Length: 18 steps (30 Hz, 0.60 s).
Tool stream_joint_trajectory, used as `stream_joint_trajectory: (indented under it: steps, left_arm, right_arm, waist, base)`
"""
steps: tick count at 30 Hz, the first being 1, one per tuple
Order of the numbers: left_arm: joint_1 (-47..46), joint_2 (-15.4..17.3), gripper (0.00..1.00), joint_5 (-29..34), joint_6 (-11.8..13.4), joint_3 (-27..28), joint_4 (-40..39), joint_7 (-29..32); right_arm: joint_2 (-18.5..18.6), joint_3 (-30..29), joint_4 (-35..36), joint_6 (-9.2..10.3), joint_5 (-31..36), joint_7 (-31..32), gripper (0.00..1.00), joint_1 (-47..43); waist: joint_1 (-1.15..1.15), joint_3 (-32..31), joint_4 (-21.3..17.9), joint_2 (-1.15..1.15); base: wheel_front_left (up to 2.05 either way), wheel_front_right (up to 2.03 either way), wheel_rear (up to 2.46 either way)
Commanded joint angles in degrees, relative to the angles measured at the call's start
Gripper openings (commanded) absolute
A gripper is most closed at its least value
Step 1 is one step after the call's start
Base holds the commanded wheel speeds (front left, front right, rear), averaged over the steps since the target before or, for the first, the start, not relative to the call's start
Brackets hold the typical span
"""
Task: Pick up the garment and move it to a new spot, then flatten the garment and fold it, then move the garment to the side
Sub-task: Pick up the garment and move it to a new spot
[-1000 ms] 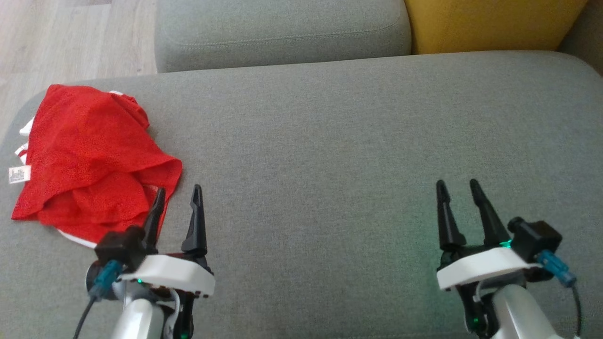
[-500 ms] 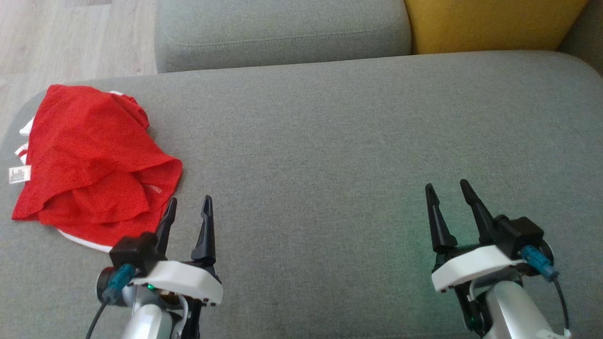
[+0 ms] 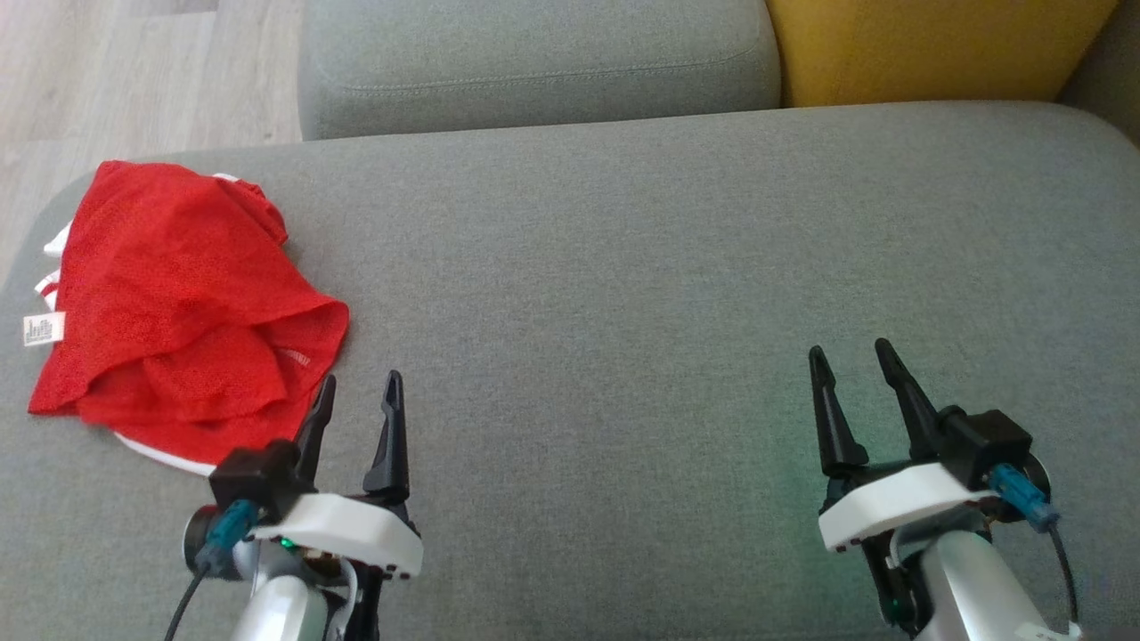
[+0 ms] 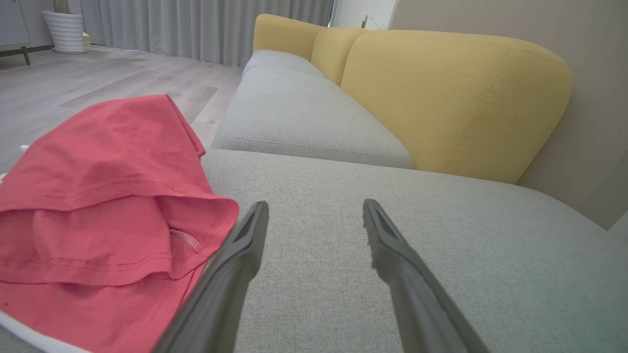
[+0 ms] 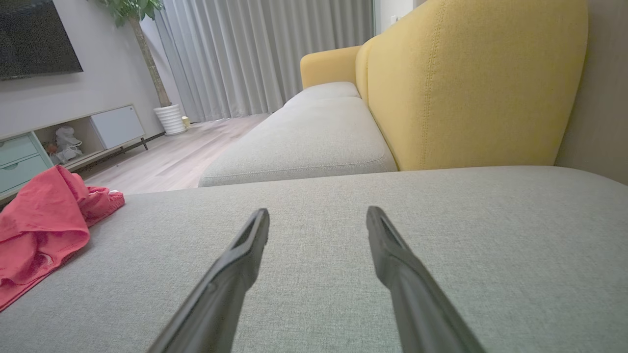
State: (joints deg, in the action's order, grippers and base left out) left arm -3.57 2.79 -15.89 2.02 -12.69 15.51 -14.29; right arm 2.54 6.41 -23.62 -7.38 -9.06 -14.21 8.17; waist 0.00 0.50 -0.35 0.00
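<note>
1. The red garment (image 3: 178, 303) sits crumpled at the left end of the sofa seat (image 3: 623, 267), close to the edge.
2. The left claw (image 3: 360, 381) is spread and empty just beside its hem; a sloppy grab could shove it off.
3. The right claw (image 3: 848, 349) is spread, empty, well apart.

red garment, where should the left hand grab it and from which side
Probably the raised hem fold at the near right corner of the red garment, approached from its right, where the open left hand sits. That layered edge stands off the sofa seat, giving a finger room underneath.
</note>
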Motion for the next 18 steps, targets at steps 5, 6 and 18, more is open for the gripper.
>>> stream_joint_trajectory:
  steps: [5, 6, 18]
  left_arm:
    - [-2.2, 0.1, 1.00, -0.6, 0.4, 1.6, -1.7, -0.7]
    - [-2.3, 0.1, 1.00, -0.7, 0.4, 1.8, -1.8, -0.7]
    - [-2.4, 0.1, 1.00, -0.3, 0.5, 3.9, -2.7, -0.7]
  right_arm:
    - [0.3, 1.6, 1.8, -0.11, -0.6, -0.7, 1.00, 1.8]
    - [0.3, 1.8, 1.8, -0.11, -0.6, -0.7, 1.00, 1.8]
    - [0.3, 4.7, 1.9, -0.11, -1.4, -0.6, 1.00, 1.3]
  waist:
    - [0.00, 0.3, 1.0, 0.00]
    - [0.00, 0.4, 1.5, 0.00]
    - [0.00, 0.7, 12.4, 0.00]
  base:
    - [0.00, 0.00, 0.00]
    - [0.00, 0.00, 0.00]
    - [0.00, 0.00, 0.00]
